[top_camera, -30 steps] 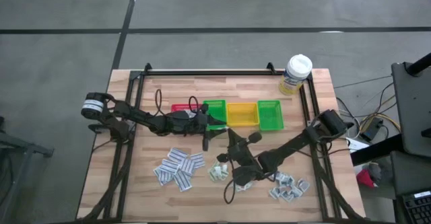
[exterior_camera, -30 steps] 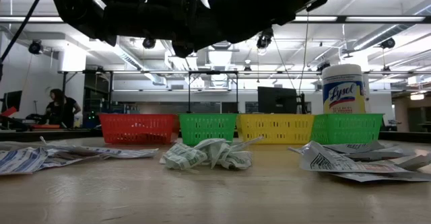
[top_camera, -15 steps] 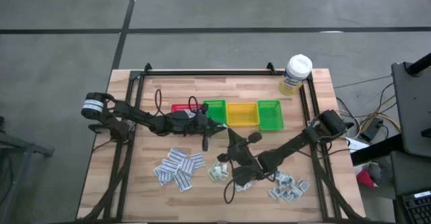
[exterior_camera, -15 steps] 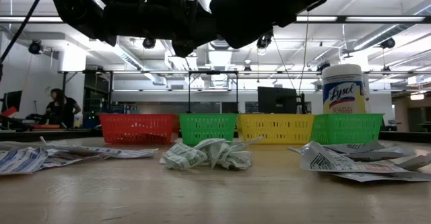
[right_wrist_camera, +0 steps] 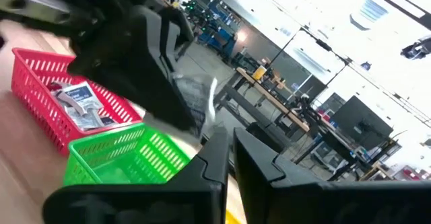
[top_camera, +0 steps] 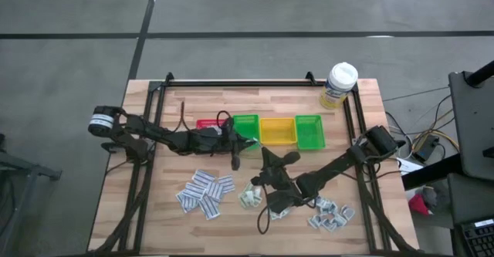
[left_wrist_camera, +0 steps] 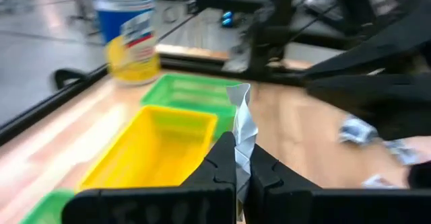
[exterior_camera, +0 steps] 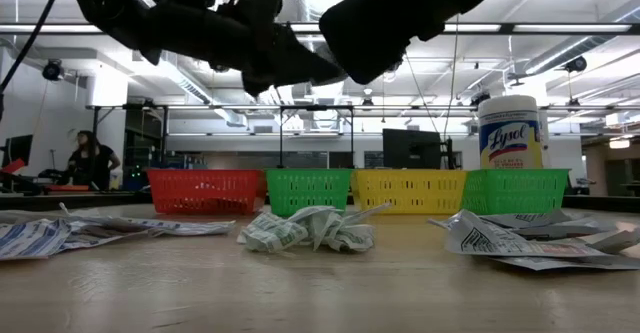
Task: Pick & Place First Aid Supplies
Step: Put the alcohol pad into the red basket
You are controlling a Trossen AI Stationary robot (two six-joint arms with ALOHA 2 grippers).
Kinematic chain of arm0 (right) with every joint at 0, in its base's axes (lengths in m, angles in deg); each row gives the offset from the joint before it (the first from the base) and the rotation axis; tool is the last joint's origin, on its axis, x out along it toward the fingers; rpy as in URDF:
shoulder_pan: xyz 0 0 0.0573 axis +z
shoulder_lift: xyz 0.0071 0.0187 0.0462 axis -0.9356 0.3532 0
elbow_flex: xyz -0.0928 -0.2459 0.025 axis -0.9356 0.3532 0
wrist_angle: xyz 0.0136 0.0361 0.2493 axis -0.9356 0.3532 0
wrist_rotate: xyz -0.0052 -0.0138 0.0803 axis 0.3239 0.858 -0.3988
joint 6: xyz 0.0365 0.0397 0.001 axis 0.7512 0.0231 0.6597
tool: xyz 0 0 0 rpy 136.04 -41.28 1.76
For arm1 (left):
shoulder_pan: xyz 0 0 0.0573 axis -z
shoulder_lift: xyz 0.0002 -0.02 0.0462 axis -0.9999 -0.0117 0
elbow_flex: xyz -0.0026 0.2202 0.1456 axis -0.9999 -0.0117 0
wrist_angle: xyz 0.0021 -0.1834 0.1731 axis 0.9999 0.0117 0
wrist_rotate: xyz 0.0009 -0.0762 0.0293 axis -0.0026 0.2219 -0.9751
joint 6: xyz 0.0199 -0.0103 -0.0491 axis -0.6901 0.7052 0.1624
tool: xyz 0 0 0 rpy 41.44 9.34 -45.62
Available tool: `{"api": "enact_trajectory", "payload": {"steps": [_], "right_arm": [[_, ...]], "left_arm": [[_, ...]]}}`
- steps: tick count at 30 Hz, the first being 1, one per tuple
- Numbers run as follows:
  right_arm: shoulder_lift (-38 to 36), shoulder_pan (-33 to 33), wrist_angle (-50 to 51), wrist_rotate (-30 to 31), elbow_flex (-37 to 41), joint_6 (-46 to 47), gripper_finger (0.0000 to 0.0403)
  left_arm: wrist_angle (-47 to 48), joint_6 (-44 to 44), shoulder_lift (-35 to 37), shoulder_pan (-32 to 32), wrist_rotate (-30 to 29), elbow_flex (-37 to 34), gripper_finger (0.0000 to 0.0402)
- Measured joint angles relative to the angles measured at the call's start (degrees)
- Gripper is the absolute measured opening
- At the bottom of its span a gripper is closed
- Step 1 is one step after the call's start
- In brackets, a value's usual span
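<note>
Now left hand [left_wrist_camera: 236, 177] pinches a white packet [left_wrist_camera: 242, 126]; right hand [right_wrist_camera: 229, 146] nearly closed.

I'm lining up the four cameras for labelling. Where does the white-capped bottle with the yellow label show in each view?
High view: bottle at the table's far right corner, behind the green bin.
Low view: bottle right of centre, behind that green bin.
Left wrist view: bottle, blurred, beyond the green bin.
Right wrist view: not in it.
Shared landmark: the green bin nearest the bottle.
</note>
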Motion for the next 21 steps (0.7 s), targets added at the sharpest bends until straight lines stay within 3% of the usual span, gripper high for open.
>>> {"api": "enact_trajectory", "payload": {"steps": [7,13,16,21], "right_arm": [[-0.32,0.02,0.01,-0.02,3.1,2.56,0.0068],[-3.09,0.91,0.03,-0.36,7.49,5.18,0.0084],[-5.8,1.85,0.06,-3.95,9.97,5.55,0.0081],[-12.72,2.72,1.64,-18.82,14.55,7.66,0.007]], "left_arm": [[14.96,2.86,6.98,0.0,-10.28,0.0,0.0],[32.02,8.57,12.49,-0.21,-19.06,0.0,0.0],[38.85,10.43,14.26,-0.51,-21.05,0.0,0.0],[46.86,11.78,16.06,-1.86,-21.76,0.0,0.0]]}}
